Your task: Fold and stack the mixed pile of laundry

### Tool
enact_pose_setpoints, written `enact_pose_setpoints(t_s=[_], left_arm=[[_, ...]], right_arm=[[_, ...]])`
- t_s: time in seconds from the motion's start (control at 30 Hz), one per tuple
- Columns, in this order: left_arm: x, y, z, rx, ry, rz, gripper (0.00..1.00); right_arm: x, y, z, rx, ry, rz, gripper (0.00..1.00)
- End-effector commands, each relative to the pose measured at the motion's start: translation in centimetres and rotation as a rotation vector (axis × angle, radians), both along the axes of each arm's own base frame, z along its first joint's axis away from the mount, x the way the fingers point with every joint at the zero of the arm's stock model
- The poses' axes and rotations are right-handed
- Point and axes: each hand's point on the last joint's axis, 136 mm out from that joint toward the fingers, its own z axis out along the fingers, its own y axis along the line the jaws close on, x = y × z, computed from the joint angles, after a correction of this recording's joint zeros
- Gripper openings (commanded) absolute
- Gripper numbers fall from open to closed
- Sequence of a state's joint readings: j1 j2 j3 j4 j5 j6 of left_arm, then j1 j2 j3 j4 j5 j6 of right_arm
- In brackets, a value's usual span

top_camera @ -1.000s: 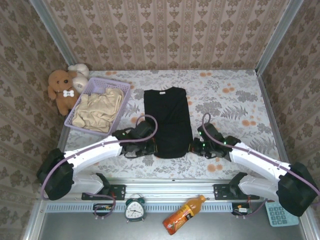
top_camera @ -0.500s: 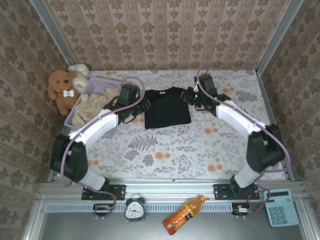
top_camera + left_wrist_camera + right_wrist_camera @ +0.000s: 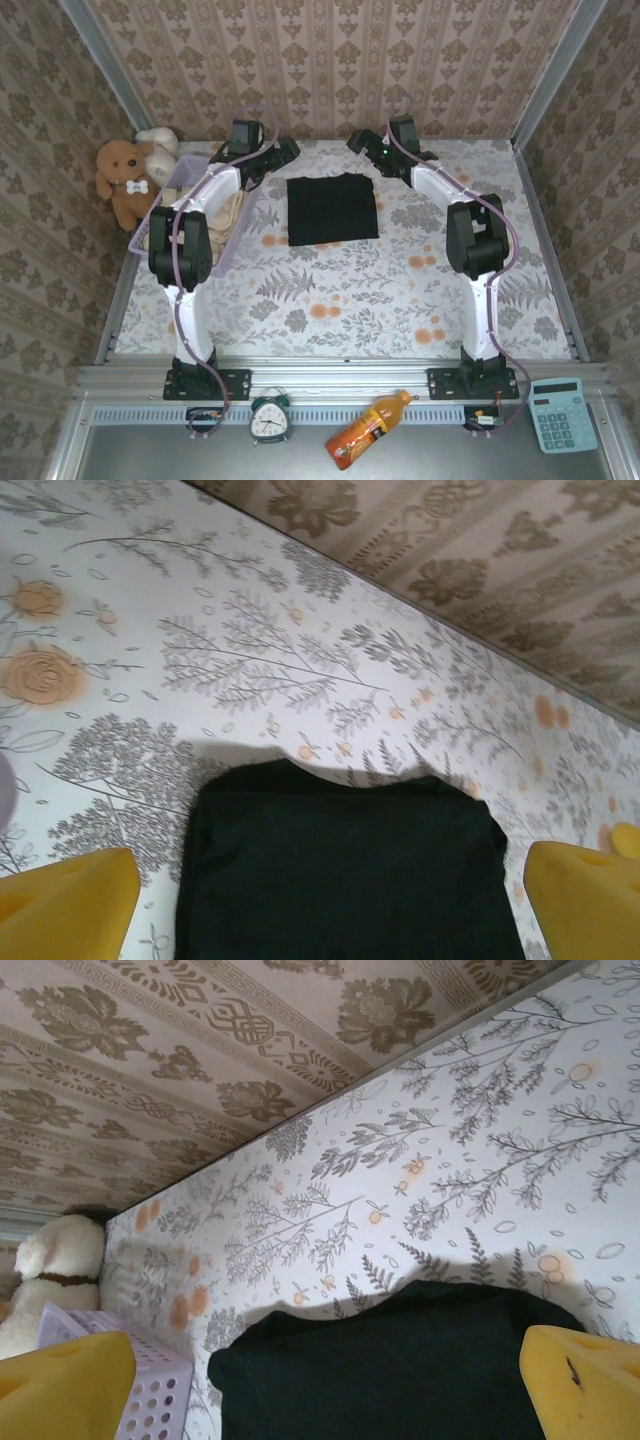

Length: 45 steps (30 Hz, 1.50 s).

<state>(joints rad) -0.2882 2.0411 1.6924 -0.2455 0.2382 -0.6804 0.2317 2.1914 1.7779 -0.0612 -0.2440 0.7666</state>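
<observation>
While my left hand (image 3: 283, 150) and right hand (image 3: 358, 141) both gape wide and empty, two garments lie apart.
One black garment (image 3: 332, 208) lies folded on the desk (image 3: 450, 290); one cream garment (image 3: 232, 214) sits in the single lavender basket (image 3: 140, 241).

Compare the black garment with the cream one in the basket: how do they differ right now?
Colour: the black garment is dark; the cream garment is pale beige. Pose: the black garment lies flat in a neat squarish fold; the cream garment is bunched. Place: the black garment sits on the table; the cream garment is in the lavender basket. Both are soft cloth.
</observation>
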Motion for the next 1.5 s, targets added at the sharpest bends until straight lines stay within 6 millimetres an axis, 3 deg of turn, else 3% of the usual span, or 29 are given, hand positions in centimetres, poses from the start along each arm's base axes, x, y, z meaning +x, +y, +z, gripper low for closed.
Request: enact_pose_setpoints(t_s=[0.0, 0.03, 0.07, 0.1, 0.13, 0.23, 0.27, 0.3, 0.37, 0.5, 0.63, 0.77, 0.87, 1.07, 1.17, 1.27, 1.37, 1.47], left_arm=[[-2.3, -2.4, 4.3, -0.022, -0.105, -0.134, 1.0], [-2.9, -3.3, 4.2, -0.036, -0.106, -0.167, 0.97], [-3.7, -4.2, 4.0, -0.048, -0.099, -0.198, 0.88], [-4.7, -5.1, 3.5, -0.062, -0.094, -0.23, 0.69], [-5.5, -6.1, 3.1, -0.076, -0.095, -0.259, 0.56], [-7.9, -7.9, 1.0, -0.095, -0.062, -0.312, 0.21], [-8.6, -8.4, 0.2, -0.094, -0.049, -0.322, 0.04], [-9.1, -8.7, -0.5, -0.092, -0.041, -0.324, 0.0], [-9.8, -8.7, -2.2, -0.08, -0.017, -0.321, 0.0], [-11.0, -7.5, -7.2, -0.041, 0.077, -0.279, 0.0], [-12.9, -6.6, -11.7, -0.038, 0.176, -0.257, 0.0], [-14.4, -6.3, -14.6, -0.045, 0.251, -0.255, 0.0], [-15.2, -6.3, -15.8, -0.059, 0.297, -0.253, 0.0], [-20.3, -8.9, -15.2, -0.047, 0.361, -0.328, 0.0], [-23.9, -11.0, -14.8, -0.062, 0.395, -0.372, 0.0], [-26.8, -14.5, -14.5, -0.124, 0.43, -0.417, 0.0], [-27.2, -17.9, -14.0, -0.197, 0.452, -0.437, 0.04], [-25.2, -20.4, -11.8, -0.291, 0.409, -0.439, 0.14]], right_arm=[[-2.8, 1.0, 3.4, 0.029, -0.06, 0.067, 1.0], [-3.7, 1.3, 3.4, 0.034, -0.059, 0.085, 1.0], [-4.8, 1.7, 3.3, 0.034, -0.053, 0.106, 0.95], [-6.0, 2.1, 3.2, 0.029, -0.045, 0.125, 0.9], [-7.0, 2.5, 2.9, 0.025, -0.032, 0.139, 0.84], [-10.1, 4.0, 1.4, 0.024, 0.018, 0.177, 0.51], [-10.9, 4.5, 0.7, 0.028, 0.037, 0.187, 0.39], [-11.6, 4.9, 0.0, 0.039, 0.062, 0.195, 0.25], [-12.3, 5.5, -1.7, 0.069, 0.1, 0.188, 0.1], [-12.3, 4.7, -6.7, 0.084, 0.215, 0.127, 0.04], [-13.3, 2.5, -11.9, 0.102, 0.339, 0.025, 0.01], [-15.1, 1.8, -13.9, 0.135, 0.379, -0.012, 0.02], [-15.6, 1.4, -13.9, 0.13, 0.383, -0.022, 0.02], [-15.2, -0.4, -12.3, 0.029, 0.362, -0.035, 0.06], [-14.2, -1.5, -11.6, -0.051, 0.35, -0.019, 0.09], [-13.0, -1.4, -11.1, -0.121, 0.33, 0.041, 0.1], [-12.1, -0.6, -9.8, -0.11, 0.275, 0.091, 0.16], [-12.2, -0.4, -6.5, -0.116, 0.2, 0.123, 0.25]])
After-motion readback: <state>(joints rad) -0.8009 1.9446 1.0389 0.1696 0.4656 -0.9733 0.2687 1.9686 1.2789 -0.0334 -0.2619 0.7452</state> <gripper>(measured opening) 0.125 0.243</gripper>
